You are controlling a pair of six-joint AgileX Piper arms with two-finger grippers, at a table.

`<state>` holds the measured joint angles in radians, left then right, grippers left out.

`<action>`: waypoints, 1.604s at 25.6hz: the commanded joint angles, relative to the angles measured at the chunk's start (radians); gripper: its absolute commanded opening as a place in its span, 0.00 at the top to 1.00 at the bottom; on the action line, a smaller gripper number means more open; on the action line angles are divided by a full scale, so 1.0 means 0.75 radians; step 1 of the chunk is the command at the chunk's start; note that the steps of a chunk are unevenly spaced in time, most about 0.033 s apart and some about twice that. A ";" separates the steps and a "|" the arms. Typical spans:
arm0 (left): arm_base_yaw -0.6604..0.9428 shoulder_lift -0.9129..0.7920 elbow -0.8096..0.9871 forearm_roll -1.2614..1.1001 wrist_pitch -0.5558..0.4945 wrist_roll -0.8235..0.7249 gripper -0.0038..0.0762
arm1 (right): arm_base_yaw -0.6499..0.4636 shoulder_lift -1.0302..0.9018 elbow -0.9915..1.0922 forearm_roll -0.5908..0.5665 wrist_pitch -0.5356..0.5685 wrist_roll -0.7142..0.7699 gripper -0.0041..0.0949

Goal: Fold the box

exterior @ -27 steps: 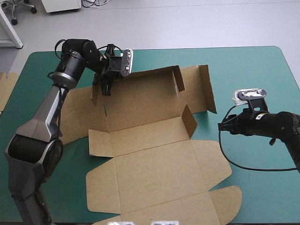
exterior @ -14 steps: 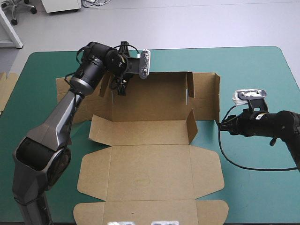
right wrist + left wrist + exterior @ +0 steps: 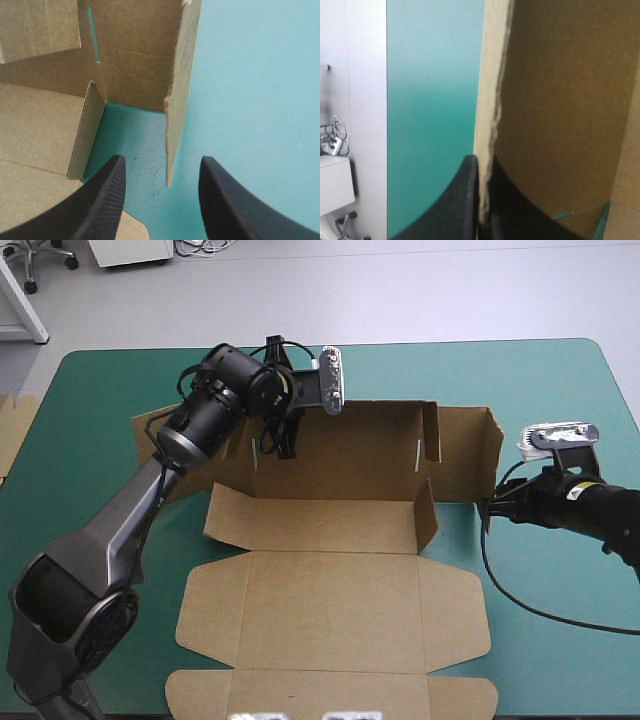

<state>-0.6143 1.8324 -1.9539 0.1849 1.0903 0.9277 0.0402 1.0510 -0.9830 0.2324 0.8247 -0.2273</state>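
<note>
The brown box [image 3: 330, 590] lies open on the teal-green cover, lid panel flat toward the near edge, back wall [image 3: 345, 450] raised. My left gripper [image 3: 268, 443] is shut on the top edge of that back wall near its left end; in the left wrist view the black fingers [image 3: 470, 190] pinch the board [image 3: 560, 100]. My right gripper [image 3: 489, 508] stands open at the box's right end. In the right wrist view the upright end flap [image 3: 177, 90] stands just ahead of the right gripper [image 3: 162, 167], not touched.
More brown board [image 3: 12, 430] shows at the table's left edge. Bare teal-green cover [image 3: 570, 640] lies right of the box and beyond its back wall. A short side wall [image 3: 427, 520] stands up at the tray's right end.
My left gripper has carried the back wall to the right, and the whole box has turned square to the table and slid right. The right gripper shifted slightly right.
</note>
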 commanded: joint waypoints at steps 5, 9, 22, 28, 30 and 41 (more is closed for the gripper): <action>-0.119 -0.235 0.334 0.280 -0.384 -0.329 0.97 | -0.012 -0.040 -0.064 0.002 -0.029 0.039 0.52; -0.124 -0.327 0.536 0.320 -0.491 -0.422 0.97 | -0.034 -0.037 -0.095 -0.006 -0.018 0.053 0.52; -0.288 -0.415 0.865 0.855 -0.657 -0.931 0.97 | -0.160 0.066 -0.354 0.075 0.005 0.043 0.54; -0.290 -0.415 0.955 1.014 -0.684 -1.053 0.97 | -0.160 0.272 -0.570 0.176 0.022 0.012 0.54; -0.290 -0.415 0.974 1.041 -0.687 -1.084 0.97 | -0.160 0.393 -0.734 0.180 0.041 0.006 0.54; -0.405 -0.415 0.975 1.424 -0.588 -1.411 0.97 | -0.160 1.023 -1.342 0.257 0.378 -0.008 0.54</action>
<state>-0.8963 1.5643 -1.1961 1.1957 0.6296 -0.0996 -0.0739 1.8349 -1.9507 0.4007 1.1354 -0.2164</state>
